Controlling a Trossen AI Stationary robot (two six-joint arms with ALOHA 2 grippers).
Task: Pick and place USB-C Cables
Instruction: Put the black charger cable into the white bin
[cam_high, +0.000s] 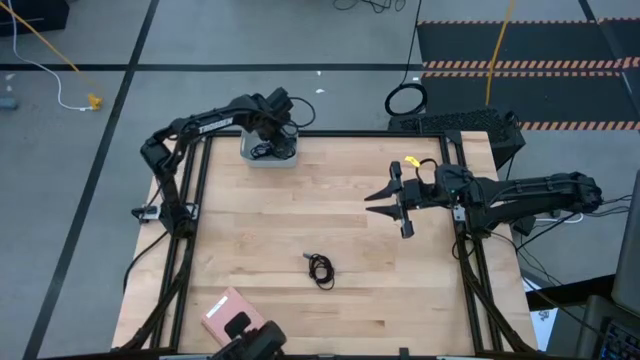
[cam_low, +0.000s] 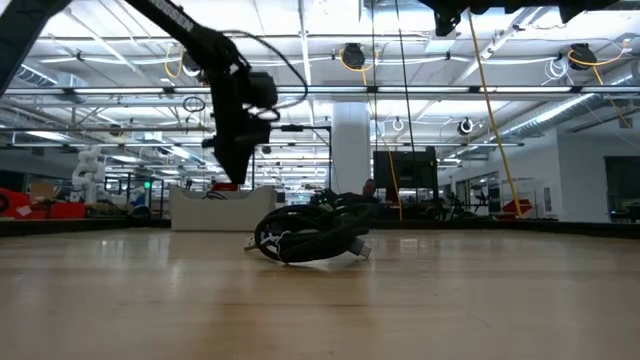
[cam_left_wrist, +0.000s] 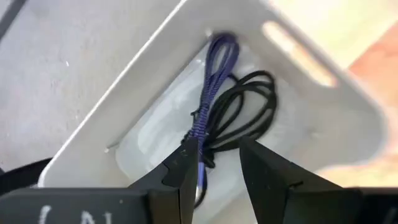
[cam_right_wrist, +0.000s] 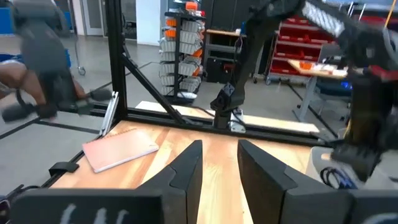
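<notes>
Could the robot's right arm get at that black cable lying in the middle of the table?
Probably yes. The right gripper hangs open over bare wood, and nothing stands between it and the coiled black cable on the table.

floor (cam_high: 250, 40): grey | hazard-striped mat (cam_high: 520, 65) | ceiling lights (cam_low: 300, 20): bright | red shelving (cam_right_wrist: 305, 50)
</notes>
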